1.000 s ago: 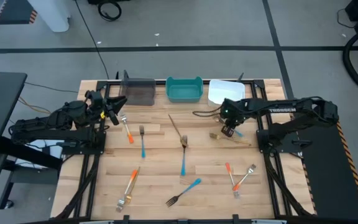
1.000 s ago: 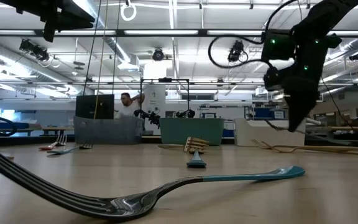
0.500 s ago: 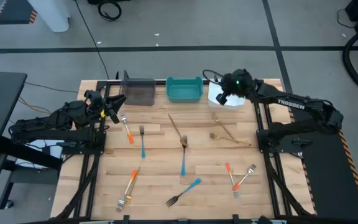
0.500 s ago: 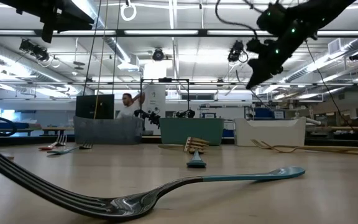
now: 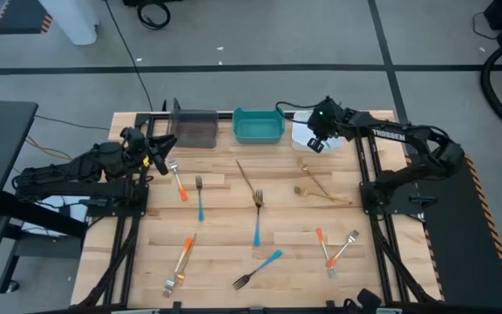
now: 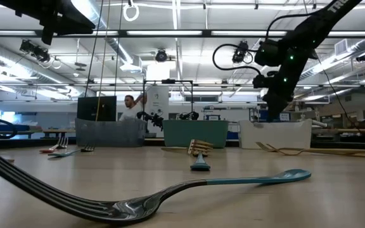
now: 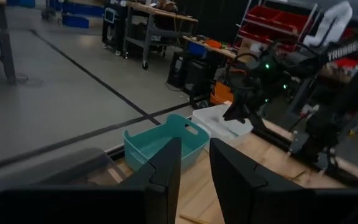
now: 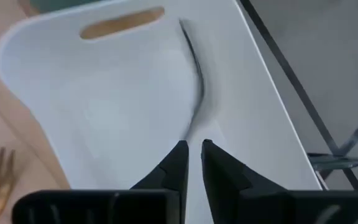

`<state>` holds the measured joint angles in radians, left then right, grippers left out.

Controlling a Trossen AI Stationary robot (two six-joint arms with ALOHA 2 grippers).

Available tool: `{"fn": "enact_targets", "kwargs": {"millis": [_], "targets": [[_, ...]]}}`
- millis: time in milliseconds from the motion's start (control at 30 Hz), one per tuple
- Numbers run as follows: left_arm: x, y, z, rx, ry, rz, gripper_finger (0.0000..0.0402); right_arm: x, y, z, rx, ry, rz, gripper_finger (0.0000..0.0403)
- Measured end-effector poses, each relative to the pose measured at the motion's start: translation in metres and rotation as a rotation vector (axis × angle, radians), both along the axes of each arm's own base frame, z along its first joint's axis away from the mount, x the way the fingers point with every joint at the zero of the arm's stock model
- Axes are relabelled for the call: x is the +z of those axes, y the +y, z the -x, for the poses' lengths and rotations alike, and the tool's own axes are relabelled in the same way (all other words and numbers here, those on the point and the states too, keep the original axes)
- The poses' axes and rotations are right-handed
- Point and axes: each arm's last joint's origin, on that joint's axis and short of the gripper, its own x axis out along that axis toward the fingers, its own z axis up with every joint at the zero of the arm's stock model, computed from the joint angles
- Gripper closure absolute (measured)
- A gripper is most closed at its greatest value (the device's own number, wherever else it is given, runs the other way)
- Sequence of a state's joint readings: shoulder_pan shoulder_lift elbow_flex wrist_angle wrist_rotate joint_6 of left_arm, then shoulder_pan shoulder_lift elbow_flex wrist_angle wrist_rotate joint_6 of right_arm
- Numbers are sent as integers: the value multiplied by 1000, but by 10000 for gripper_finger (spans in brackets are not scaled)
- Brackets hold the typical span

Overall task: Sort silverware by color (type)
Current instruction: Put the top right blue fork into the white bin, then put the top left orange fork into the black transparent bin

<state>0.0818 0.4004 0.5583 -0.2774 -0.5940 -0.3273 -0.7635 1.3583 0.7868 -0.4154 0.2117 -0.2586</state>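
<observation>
Right hand (image 8: 191,154) above white bin (image 8: 123,118), fork (image 8: 194,74) beneath

Three bins stand in a row along the far edge of the wooden bench (image 5: 234,244): a dark grey bin (image 5: 194,128) on the left, a teal bin (image 5: 258,125) in the middle, a white bin (image 5: 307,127) on the right. Beyond the bench, a person (image 6: 130,106) stands in the workshop under ceiling lights.

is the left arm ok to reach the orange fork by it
Probably yes: the left gripper hangs beside the orange fork, nothing lying between them on the table.
</observation>
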Motion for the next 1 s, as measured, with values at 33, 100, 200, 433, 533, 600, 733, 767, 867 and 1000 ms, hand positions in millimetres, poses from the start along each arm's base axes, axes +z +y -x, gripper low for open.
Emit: {"fn": "enact_targets", "kwargs": {"millis": [33, 100, 200, 433, 533, 600, 733, 767, 867, 1000], "targets": [[0, 0, 0, -2, 11, -14, 308, -1, 0, 0, -2, 4, -1, 341], [0, 0, 0, -4, 27, -34, 308, -2, -1, 0, -12, 11, 1, 334], [0, 0, 0, -4, 22, -27, 308, 1, 0, 1, -52, 16, 33, 326], [-14, -4, -3, -129, 38, 211, 308, 47, 12, 1, -100, -85, 100, 324], [-30, -6, -6, -152, 135, 381, 308, 73, 17, 0, -83, -147, 146, 325], [-40, -7, -10, -151, 218, 469, 308, 88, 20, 0, -85, -205, 177, 325], [-58, -5, -18, -5, 336, 602, 308, 108, 24, 2, -90, -290, 208, 325], [-62, -4, -20, 52, 340, 634, 308, 111, 25, 3, -92, -301, 214, 325], [-71, -3, -27, 184, 341, 736, 308, 116, 27, 6, -96, -324, 224, 325], [-83, 0, -34, 353, 363, 764, 308, 116, 27, 6, -96, -324, 223, 325]]}}
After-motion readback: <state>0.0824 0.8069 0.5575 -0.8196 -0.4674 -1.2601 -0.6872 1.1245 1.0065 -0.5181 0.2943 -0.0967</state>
